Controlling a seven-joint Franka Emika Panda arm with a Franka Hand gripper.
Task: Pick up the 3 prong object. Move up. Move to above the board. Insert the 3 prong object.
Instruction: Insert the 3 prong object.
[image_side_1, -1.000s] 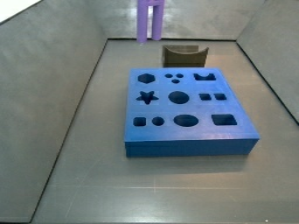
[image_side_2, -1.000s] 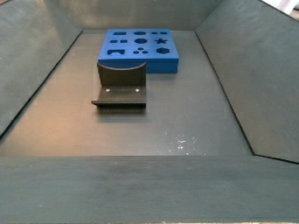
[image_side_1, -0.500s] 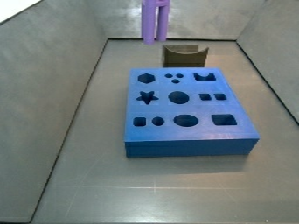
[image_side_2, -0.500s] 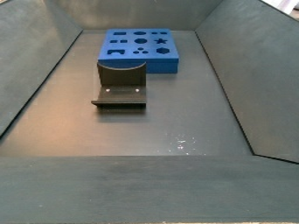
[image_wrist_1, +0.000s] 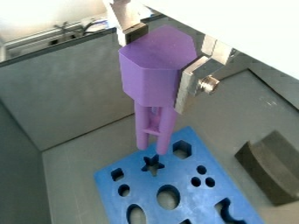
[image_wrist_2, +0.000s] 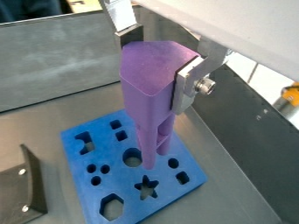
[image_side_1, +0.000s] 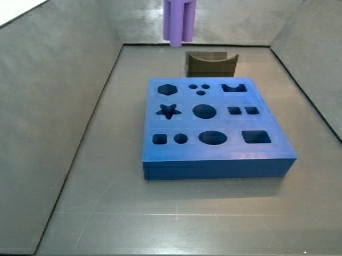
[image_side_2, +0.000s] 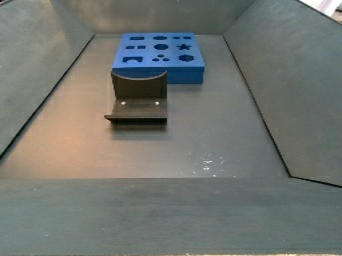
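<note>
**Piece lifted and travelling, insertion still to come**

Since a second ago, the 3 prong object (image_side_1: 181, 20) has shifted right and slightly higher in a side view, its lower end now ending nearer the frame top, above the fixture (image_side_1: 211, 64). Nothing else has changed: the board (image_side_1: 214, 127) and fixture sit where they were.

The gripper (image_wrist_1: 166, 63) is clamped on the purple piece, its silver fingers (image_wrist_1: 193, 77) pressed against the piece's broad upper body, seen in both wrist views (image_wrist_2: 162, 66). The prongs hang downward, well clear of the surface (image_side_2: 187, 150).

Picking up and raising look done. Judging by the wrist views, the prongs hang over the board (image_wrist_1: 176, 188) near the star cut-out (image_wrist_1: 152, 164), though the side view suggests the piece is still toward the board's far edge, so the move above the board seems in progress. I cannot tell which hole is the target. Left: finish aligning, then descend and insert.
</note>
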